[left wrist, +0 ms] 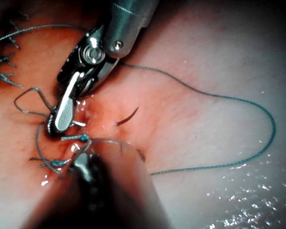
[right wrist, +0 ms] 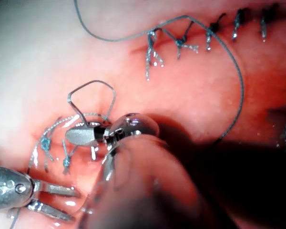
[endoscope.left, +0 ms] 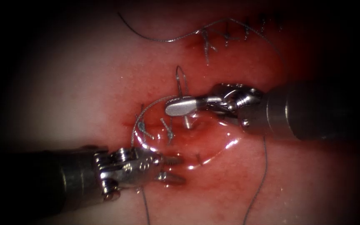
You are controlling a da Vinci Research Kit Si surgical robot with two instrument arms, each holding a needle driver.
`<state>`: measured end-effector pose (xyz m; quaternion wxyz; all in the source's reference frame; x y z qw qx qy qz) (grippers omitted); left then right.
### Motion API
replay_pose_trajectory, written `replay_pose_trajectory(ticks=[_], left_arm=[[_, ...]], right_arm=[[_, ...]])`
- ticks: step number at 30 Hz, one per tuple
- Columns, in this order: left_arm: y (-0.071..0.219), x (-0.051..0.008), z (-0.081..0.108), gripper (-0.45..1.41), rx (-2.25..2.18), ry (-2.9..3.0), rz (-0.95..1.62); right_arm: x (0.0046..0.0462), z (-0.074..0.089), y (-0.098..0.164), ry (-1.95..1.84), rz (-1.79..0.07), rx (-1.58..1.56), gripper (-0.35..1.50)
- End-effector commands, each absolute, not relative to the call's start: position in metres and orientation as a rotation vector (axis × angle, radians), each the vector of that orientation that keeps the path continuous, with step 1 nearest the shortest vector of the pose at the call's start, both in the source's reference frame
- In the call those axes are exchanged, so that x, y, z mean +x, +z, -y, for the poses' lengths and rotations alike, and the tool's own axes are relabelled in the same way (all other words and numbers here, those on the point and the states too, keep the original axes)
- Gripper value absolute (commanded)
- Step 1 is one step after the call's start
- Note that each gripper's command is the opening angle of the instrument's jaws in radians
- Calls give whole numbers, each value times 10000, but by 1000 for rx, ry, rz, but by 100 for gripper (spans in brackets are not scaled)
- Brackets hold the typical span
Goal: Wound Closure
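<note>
The right arm's tool (endoscope.left: 180,106) comes in over the middle of the cut (endoscope.left: 180,137), and whether its jaws are parted or pressed together cannot be told, since one broad jaw faces the endoscope and covers the other. A short bright stub (endoscope.left: 186,122), seemingly the needle, stands out of the tissue (endoscope.left: 84,83) just under that jaw; whether the jaws actually have hold of it cannot be told either. In the left wrist view a thin dark curved sliver (left wrist: 127,116) pokes from the tissue just beside the same tool (perhaps the needle's other end).

The left arm's tool (endoscope.left: 173,168) sits just below the cut, its jaws clearly apart in a fork and holding nothing, resting in the red fluid (endoscope.left: 205,146) pooled around the cut.

The thread (endoscope.left: 163,39) arcs from the finished stitches (endoscope.left: 226,35) beyond the right arm's tool, forms a small upright loop (endoscope.left: 181,79) right behind its jaw, and trails away past the left arm's tool. Two knotted stitches (endoscope.left: 144,127) with short cut ends sit on the cut beside the stub.
</note>
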<state>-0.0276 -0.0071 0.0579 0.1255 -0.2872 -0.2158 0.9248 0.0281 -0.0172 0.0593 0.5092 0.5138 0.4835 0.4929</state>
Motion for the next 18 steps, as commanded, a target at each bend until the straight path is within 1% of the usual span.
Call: replay_pose_trajectory(ticks=[1,6,10,11,12,13,14,15,16,17,18], left_arm=[[584,-281,73,49,-838,2694,630],[583,-281,73,49,-836,2694,628],[579,-282,73,49,-830,2693,620],[576,-283,72,49,-834,2688,607],[573,-283,70,49,-843,2674,601],[570,-284,69,49,-855,2679,589],[566,-284,68,49,-874,2686,577],[558,-286,64,62,-927,2704,544],[555,-288,63,73,-951,2714,526],[549,-294,61,93,-1009,2751,478],[547,-298,60,96,-1031,2766,458]], right_arm=[[289,182,594,1192,-1151,1231,-35],[276,192,591,1223,-1109,1185,-35],[264,190,589,1240,-1123,1131,-35],[264,183,589,1214,-1191,1083,-23],[264,180,589,1213,-1238,1075,-5],[263,175,589,1215,-1292,1050,39],[263,170,589,1223,-1317,1027,68],[259,159,588,1214,-1347,935,100],[256,153,588,1205,-1361,869,111],[248,138,589,1197,-1379,740,125],[243,131,591,1185,-1384,679,130]])
